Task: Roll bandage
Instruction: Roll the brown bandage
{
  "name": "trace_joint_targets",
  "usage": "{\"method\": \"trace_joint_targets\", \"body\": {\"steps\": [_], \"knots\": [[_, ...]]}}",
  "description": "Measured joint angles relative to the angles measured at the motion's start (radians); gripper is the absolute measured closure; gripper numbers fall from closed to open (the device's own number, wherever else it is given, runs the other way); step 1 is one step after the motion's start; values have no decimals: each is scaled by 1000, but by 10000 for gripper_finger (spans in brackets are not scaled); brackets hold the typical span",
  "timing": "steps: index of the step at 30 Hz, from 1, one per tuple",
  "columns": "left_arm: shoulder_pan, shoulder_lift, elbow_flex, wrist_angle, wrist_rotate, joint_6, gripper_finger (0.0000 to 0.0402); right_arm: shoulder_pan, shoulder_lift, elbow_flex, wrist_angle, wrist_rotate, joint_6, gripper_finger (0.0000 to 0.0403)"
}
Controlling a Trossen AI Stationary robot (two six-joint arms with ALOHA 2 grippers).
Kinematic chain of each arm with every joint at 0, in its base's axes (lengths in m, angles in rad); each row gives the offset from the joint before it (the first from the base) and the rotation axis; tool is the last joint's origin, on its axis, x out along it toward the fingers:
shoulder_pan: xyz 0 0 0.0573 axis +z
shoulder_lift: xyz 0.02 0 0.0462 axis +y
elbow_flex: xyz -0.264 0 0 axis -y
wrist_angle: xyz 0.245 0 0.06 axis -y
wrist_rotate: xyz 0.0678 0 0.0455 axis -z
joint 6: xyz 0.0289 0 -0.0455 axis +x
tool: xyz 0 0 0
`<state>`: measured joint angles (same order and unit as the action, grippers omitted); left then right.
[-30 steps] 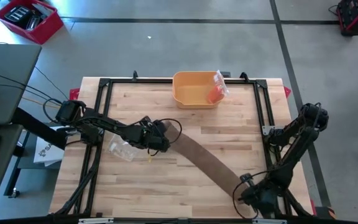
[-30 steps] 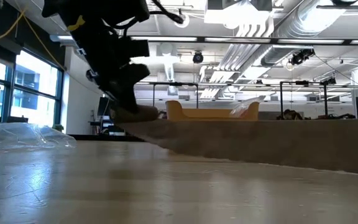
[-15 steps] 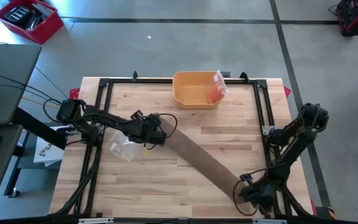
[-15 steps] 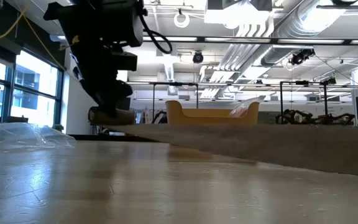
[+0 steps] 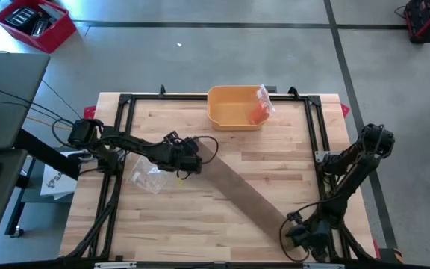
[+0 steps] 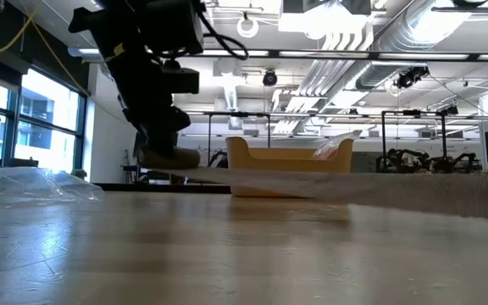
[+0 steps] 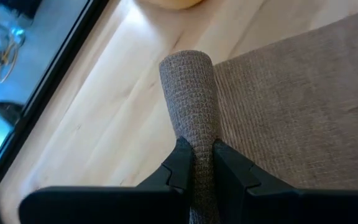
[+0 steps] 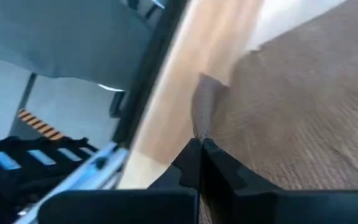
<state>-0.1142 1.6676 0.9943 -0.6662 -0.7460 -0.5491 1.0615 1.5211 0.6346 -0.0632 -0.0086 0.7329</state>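
A pale wooden desk made of butcher-block planks, edged by a black metal frame, is seen from above. A long tan bandage of woven, waffle-textured cloth stretches diagonally across it, from left of centre down to the near right corner.

The left claw, on a dark jointed arm reaching in from the left edge, is clamped on the rolled end of the bandage. In the wrist view this roll is a tight cylinder pinched between the 2 dark fingers, with flat cloth trailing beside it. From desk level the roll sits raised just above the wood.

The right claw, at the near right corner, is pressed together on the other end of the strip, where the cloth puckers into a small fold (the fingertips themselves are partly out of frame).

A crumpled clear plastic wrapper lies just beside the left arm. At the far edge stands a yellow plastic tub with rounded corners, holding an orange item in a clear bag that is hard to identify.
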Motion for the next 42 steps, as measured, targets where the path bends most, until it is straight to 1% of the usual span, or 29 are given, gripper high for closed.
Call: {"method": "trace_joint_targets", "body": {"steps": [3,5,7,10,14,16,17,19,21,23,24,25,26,27,29,30,33,35,38,40,42], "knots": [[-19,0,0,35,3,28,367,-35,0,0,-54,-13,-2,400],[-31,0,0,43,3,30,367,-62,-2,0,-76,-53,-13,387],[-41,0,0,43,3,30,367,-94,-15,0,-115,-105,-15,364],[-55,0,0,43,3,30,367,-147,-64,0,-194,-169,-35,318],[-75,0,0,44,2,30,367,-198,-200,13,-338,-152,-65,269],[-88,0,0,44,1,30,367,-215,-276,40,-421,-89,-88,257],[-95,0,-1,47,0,30,367,-224,-313,52,-449,-41,-110,255],[-114,0,-1,71,-11,38,367,-237,-382,59,-449,84,-179,252],[-141,0,-1,121,-25,79,367,-257,-434,49,-408,221,-280,251],[-166,0,-1,179,-27,127,367,-308,-465,22,-347,339,-369,251],[-179,0,-1,205,-27,145,367,-348,-472,3,-302,373,-421,251],[-192,0,-1,229,-27,161,367,-393,-475,-23,-234,385,-475,251],[-204,0,-1,253,-27,175,367,-439,-475,-53,-138,377,-527,251],[-215,0,-1,276,-27,194,367,-491,-475,-84,-33,343,-580,251],[-237,0,-1,321,-28,244,367,-605,-460,-146,192,231,-657,250],[-250,0,-1,342,-28,279,367,-661,-448,-172,280,174,-687,249],[-280,0,-1,394,-26,359,367,-809,-386,-217,472,65,-762,237],[-296,0,-1,425,-26,391,367,-874,-329,-217,581,-13,-813,224],[-317,0,-1,463,-7,469,367,-928,-219,-191,670,-115,-841,202],[-331,0,-1,463,10,522,367,-942,-142,-165,699,-155,-848,187],[-342,0,-1,463,4,541,367,-942,-67,-143,725,-159,-865,177]]}}
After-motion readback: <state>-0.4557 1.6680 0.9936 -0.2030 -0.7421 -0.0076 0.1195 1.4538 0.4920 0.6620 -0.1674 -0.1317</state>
